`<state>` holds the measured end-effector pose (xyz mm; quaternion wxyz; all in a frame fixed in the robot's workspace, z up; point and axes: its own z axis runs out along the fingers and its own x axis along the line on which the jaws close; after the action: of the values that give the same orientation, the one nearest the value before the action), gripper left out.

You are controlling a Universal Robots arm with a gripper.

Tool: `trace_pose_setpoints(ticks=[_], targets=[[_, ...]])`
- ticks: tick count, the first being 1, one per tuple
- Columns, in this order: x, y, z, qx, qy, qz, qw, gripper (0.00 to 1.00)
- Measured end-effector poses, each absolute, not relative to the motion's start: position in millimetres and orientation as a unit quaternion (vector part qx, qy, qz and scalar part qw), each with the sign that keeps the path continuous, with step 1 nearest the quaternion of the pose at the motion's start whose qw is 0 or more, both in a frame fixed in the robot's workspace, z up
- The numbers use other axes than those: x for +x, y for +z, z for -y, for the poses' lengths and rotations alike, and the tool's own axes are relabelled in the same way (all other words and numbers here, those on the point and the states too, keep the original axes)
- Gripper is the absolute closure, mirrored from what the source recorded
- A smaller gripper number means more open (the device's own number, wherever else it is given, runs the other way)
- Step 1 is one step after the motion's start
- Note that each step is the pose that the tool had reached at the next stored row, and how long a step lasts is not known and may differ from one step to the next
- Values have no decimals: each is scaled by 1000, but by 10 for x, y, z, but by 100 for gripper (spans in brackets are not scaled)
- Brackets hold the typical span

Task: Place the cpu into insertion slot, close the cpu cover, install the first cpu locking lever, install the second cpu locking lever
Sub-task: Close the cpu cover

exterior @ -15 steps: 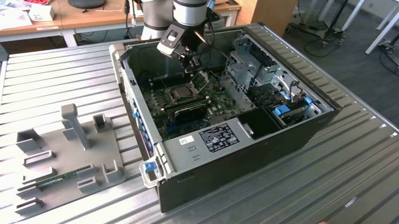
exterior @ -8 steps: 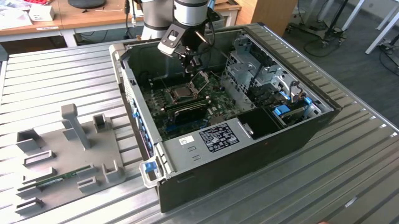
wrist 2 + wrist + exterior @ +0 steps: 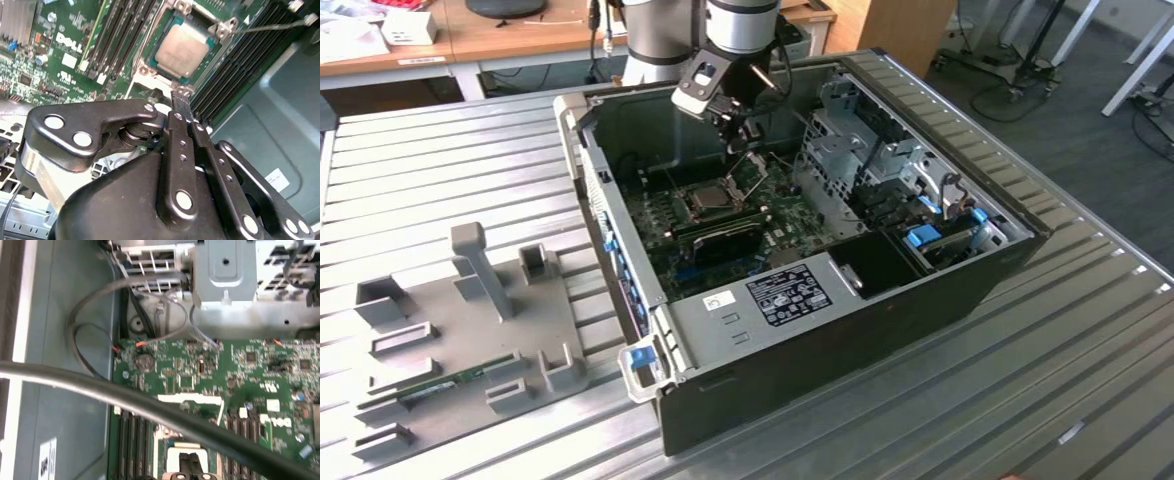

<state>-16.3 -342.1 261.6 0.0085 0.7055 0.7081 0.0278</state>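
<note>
Inside the insertion slot (image 3: 149, 66), the cpu (image 3: 182, 47) lay flat with its dull grey top facing up, green edging showing around it. The cpu cover was not down over it. A thin wire lever (image 3: 270, 26) ran from a silvery tab at one corner of the slot out over a bank of dark memory slots (image 3: 240, 65); a second bank (image 3: 120, 30) lay on the slot's other side.

The gripper (image 3: 180, 102) hung just beside the slot's rim, its fingertips pinched together into one narrow dark tip. Around the slot spread the green motherboard (image 3: 65, 65).

In the first wrist view a thick grey cable (image 3: 125, 395) crossed in front of the board, with a metal drive cage (image 3: 225, 270) beyond it.

In the exterior view the board sat in an open computer case (image 3: 854, 330) near the middle of the slatted metal counter (image 3: 1067, 380). A grey fixture tray (image 3: 454, 330) lay close beside the case, at the exterior view's left.
</note>
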Motion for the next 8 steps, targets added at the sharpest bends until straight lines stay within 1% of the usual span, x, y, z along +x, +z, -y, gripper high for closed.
trace_pose_setpoints(ticks=[8], targets=[[81, 2615, 3421, 706, 28, -708, 8, 90]])
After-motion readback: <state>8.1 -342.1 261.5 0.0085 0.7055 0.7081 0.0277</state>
